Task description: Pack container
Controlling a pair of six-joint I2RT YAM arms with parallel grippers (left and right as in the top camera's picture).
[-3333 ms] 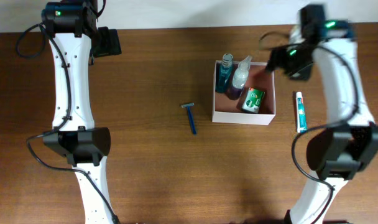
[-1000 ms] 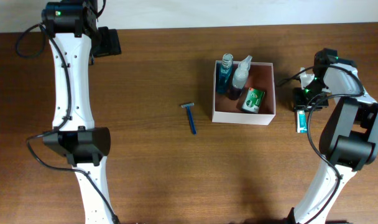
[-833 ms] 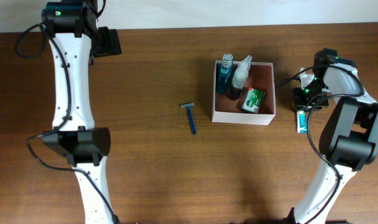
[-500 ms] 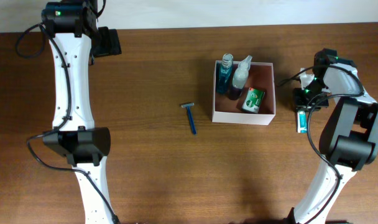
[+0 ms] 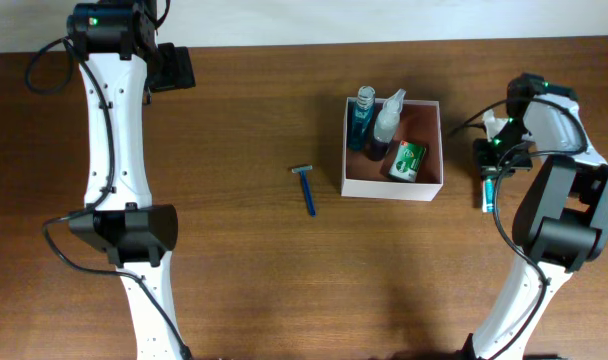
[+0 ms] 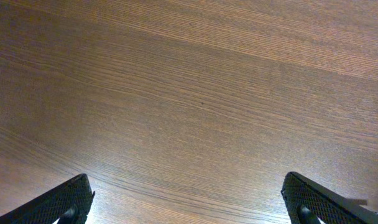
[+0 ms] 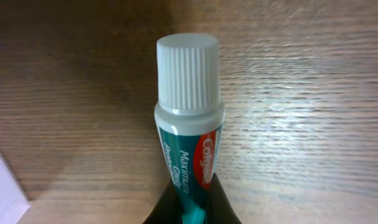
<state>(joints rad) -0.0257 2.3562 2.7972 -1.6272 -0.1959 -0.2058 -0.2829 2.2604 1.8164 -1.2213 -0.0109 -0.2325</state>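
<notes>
The container [image 5: 430,135], a white-walled square box with a pinkish inside, stands right of centre. It holds a blue bottle [image 5: 362,113], a clear spray bottle [image 5: 386,122] and a green packet [image 5: 407,160]. Just right of the box, my right gripper [image 5: 492,166] is shut on a teal toothpaste tube [image 5: 489,191]. The right wrist view shows the black fingers pinching the tube [image 7: 188,130] low on its body, white cap pointing away; the gripper [image 7: 190,208] sits at the bottom edge. My left gripper [image 5: 174,68] hangs open at the far left over bare wood [image 6: 189,208].
A blue razor [image 5: 307,188] lies on the wooden table left of the box. The box's white corner [image 7: 2,183] shows at the left edge of the right wrist view. The table's back edge runs along the top.
My right gripper has closed on the toothpaste tube, which now looks narrower from above, turned onto its edge. The left arm has not moved.
</notes>
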